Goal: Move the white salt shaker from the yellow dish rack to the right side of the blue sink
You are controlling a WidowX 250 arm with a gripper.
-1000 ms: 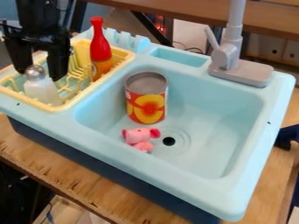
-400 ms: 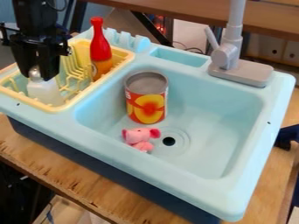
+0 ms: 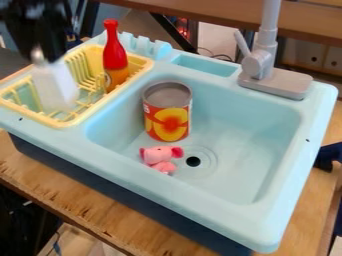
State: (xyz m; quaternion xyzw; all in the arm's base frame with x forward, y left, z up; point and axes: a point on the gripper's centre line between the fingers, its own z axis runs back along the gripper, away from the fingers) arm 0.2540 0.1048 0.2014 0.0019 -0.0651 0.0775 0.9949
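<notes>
The black gripper [image 3: 43, 54] pinches the top of a white, smooth-sided bottle [image 3: 56, 86], narrow above and broader below. It hangs slightly tilted and motion-blurred directly beneath the gripper, over the yellow dish rack [image 3: 79, 120], near a red-and-orange bottle [image 3: 115, 57].

Right of the can [image 3: 167, 112], as the camera sees it, a wide way lies open over the basin floor [image 3: 244, 150]. Below the can, the pink toy [image 3: 159, 157] blocks the near side. Up and right of it, the faucet [image 3: 268, 52] rises (its lever juts out, too). Up and left of it stands the red bottle [image 3: 115, 55]; farther left, the gripper [image 3: 41, 56] and white bottle [image 3: 55, 86] obstruct the space over the yellow rack [image 3: 79, 119].
</notes>
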